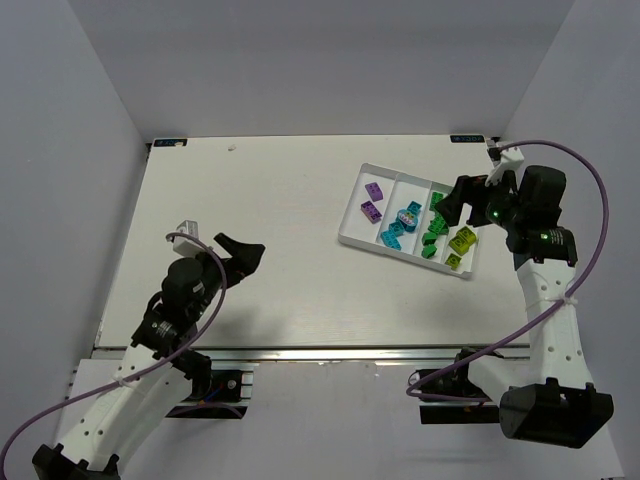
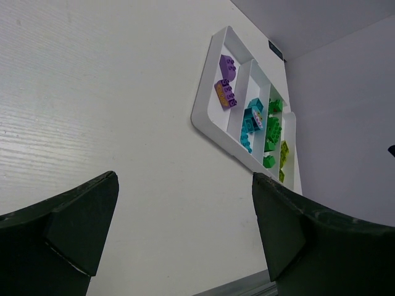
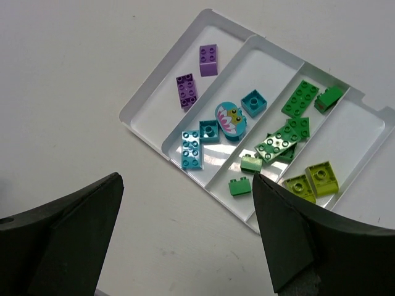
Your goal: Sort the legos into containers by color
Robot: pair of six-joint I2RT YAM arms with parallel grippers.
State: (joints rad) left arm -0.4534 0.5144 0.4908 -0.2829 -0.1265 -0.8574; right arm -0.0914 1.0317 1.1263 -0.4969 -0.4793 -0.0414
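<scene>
Where teal legos [image 3: 192, 150] lie, an oval [image 3: 229, 117] shows print.

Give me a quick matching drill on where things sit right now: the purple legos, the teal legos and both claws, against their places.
Things:
1. purple legos
2. teal legos
3. left claw
4. right claw

Places:
A. above the right side of the tray
B. the tray's leftmost compartment in the top view
C. over the bare table, well away from the tray
D. the compartment next to the purple one

Pairs: 1-B, 2-D, 3-C, 4-A
</scene>
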